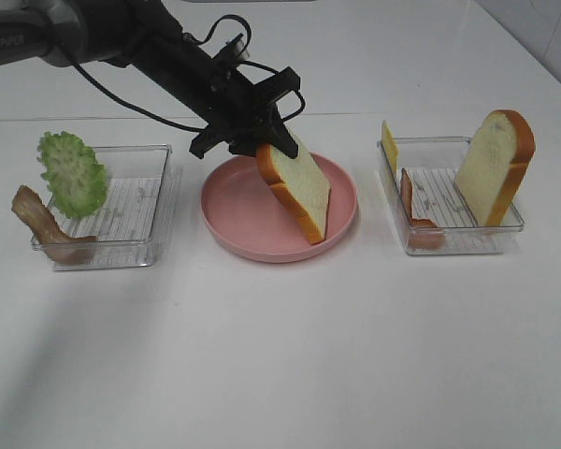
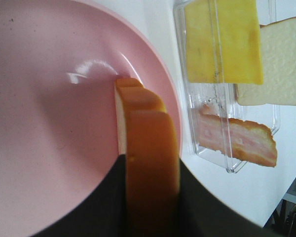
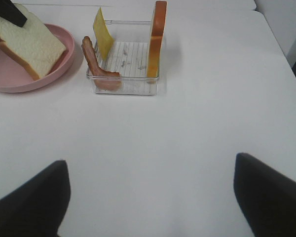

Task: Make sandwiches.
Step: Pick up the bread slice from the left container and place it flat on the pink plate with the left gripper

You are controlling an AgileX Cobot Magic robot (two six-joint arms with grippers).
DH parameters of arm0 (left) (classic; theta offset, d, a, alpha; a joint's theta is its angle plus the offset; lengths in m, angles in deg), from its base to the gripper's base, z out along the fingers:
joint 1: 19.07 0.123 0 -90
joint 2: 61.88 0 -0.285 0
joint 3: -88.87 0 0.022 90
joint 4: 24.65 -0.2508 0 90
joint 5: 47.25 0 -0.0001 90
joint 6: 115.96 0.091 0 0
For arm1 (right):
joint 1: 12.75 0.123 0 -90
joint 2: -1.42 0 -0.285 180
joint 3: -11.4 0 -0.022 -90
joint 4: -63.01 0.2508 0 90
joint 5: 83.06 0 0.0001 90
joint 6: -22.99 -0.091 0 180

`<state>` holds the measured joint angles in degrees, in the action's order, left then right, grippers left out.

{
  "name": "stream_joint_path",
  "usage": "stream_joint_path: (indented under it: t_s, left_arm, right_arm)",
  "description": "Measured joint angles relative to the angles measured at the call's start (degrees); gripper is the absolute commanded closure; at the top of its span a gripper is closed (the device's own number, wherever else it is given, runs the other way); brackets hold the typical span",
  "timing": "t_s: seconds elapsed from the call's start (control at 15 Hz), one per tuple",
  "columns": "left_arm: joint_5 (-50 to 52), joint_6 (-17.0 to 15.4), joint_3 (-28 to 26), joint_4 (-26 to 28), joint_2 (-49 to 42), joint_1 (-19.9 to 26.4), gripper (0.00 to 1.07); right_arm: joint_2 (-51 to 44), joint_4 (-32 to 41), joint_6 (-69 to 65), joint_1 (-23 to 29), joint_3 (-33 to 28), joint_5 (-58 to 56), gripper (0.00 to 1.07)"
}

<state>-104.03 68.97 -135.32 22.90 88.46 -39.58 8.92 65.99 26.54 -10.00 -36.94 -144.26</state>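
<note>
One bread slice (image 1: 301, 187) is clamped by its crust in your left claw (image 1: 269, 142), tilted with its lower corner on the pink plate (image 1: 229, 224); your right claw (image 3: 150, 197) hangs wide open above the desk (image 3: 197, 138)

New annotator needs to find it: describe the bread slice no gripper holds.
Right of the pink plate in the middle sits a clear tray. The bread slice stands upright at that tray's right end, with cheese and bacon at its left end. Unlike the other slice, held tilted over the plate by the left gripper, it is untouched.
</note>
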Motion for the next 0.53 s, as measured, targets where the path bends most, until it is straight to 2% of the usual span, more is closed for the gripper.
stream_joint_path:
  t_s: [0.07,0.2,0.33,0.4,0.47,0.53]
  left_arm:
    - [0.11,0.00,0.00,0.74,0.57,0.00,1.01]
    - [0.17,0.00,0.00,0.80,0.57,0.00,0.81]
    - [0.23,0.11,0.00,0.11,0.57,0.00,0.52]
    - [0.23,0.63,0.00,-0.57,0.57,0.00,0.42]
    - [-0.06,1.49,0.00,-1.15,0.57,0.00,0.36]
    - [-0.46,2.29,0.00,-2.18,0.57,0.00,0.35]
  right_arm:
    - [0.00,0.00,0.00,0.00,0.00,0.00,0.22]
    - [0.00,0.00,0.00,0.00,0.00,0.00,0.22]
    - [0.00,0.00,0.00,0.00,0.00,0.00,0.22]
    - [0.00,0.00,0.00,0.00,0.00,0.00,0.22]
    - [0.00,0.00,0.00,0.00,0.00,0.00,0.22]
    - [0.00,0.00,0.00,0.00,0.00,0.00,0.22]
